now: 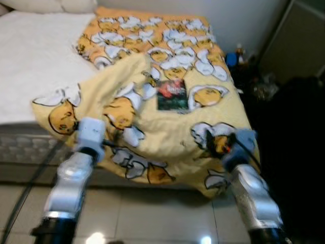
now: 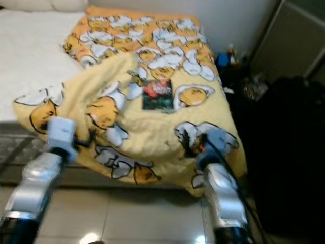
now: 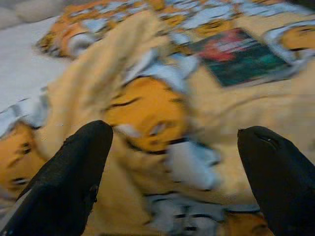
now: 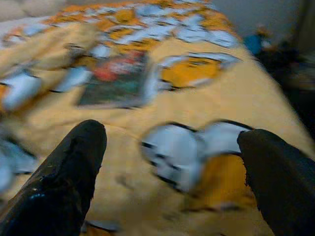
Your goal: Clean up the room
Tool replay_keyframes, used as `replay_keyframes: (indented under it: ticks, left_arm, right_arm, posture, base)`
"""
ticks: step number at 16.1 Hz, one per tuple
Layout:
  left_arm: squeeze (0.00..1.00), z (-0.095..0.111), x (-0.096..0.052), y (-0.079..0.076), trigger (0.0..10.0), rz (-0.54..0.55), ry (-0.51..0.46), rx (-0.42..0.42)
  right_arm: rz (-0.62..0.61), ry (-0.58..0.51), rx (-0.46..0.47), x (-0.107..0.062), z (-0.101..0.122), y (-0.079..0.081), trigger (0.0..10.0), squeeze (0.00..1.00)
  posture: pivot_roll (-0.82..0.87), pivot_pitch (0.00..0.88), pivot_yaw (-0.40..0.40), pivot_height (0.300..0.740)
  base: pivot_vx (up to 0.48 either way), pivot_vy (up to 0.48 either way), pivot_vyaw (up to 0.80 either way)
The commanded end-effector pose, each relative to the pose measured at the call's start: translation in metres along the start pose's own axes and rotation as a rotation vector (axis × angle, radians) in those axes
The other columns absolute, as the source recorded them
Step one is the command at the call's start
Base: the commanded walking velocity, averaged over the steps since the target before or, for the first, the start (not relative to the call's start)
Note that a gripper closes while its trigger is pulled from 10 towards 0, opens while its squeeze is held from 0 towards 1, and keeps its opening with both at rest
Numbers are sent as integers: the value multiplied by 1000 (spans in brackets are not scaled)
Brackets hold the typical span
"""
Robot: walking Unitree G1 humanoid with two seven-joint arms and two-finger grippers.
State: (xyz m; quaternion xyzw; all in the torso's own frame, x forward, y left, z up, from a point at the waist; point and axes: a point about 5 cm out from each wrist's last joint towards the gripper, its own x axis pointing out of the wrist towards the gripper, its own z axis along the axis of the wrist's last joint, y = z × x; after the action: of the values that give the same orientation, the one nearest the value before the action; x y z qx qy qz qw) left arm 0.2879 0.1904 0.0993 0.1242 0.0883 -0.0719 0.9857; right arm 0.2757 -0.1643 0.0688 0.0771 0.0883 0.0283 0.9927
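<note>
Obs., L to R. White mattress [image 1: 35, 61] bare on the L side, pale pillows [image 1: 51, 4] at the head. Yellow cartoon-print blanket [image 1: 167, 127] covers the R half of the bed, bunched and folded over itself at its L edge, its lower hem hanging off the foot twd the tiled floor [image 1: 152, 213].

Our left gripper [image 3: 172, 172] is at the blanket's L fold near the foot of the bed; wrist view shows both black fingers [image 3: 64, 182] spread wide, nothing betw. them, cloth just ahead. A dark book or magazine w/ red cover art [image 1: 171, 95] lies flat on the blanket, about mid-bed. Our right gripper [image 4: 172, 172] is at the blanket's R lower part, also spread wide and empty, a printed figure just beyond the tips. Clutter, incl. a blue item [image 1: 231, 59], sits on the floor R of the bed by dark furniture [image 1: 294, 152]; too blurred to ID.

Assessment: task early. Blanket not straightened, book not put away, R-side clutter untouched. Both arms appear placed for a two-handed take on the blanket; no hold made yet. Views blurred; contact w/ cloth unconfirmed.
</note>
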Motion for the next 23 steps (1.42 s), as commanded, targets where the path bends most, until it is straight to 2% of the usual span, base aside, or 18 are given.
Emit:
replay_keyframes:
  ticks: [1,4,23]
  left_arm:
    - [1000,4,0,6,10000,2,-13,9]
    - [1000,4,-1,3,10000,-32,-17,-17]
    - [1000,6,0,3,10000,-39,-20,-42]
  right_arm:
    - [10,-22,7,3,6,4,10000,0]
    - [11,-23,7,3,6,5,10000,0]
    - [7,-18,10,3,7,4,10000,0]
  posture:
    - [14,0,-37,740]
    - [14,0,-37,740]
    - [16,0,-39,740]
  base:
    - [0,0,0]
    - [0,0,0]
    - [311,0,0]
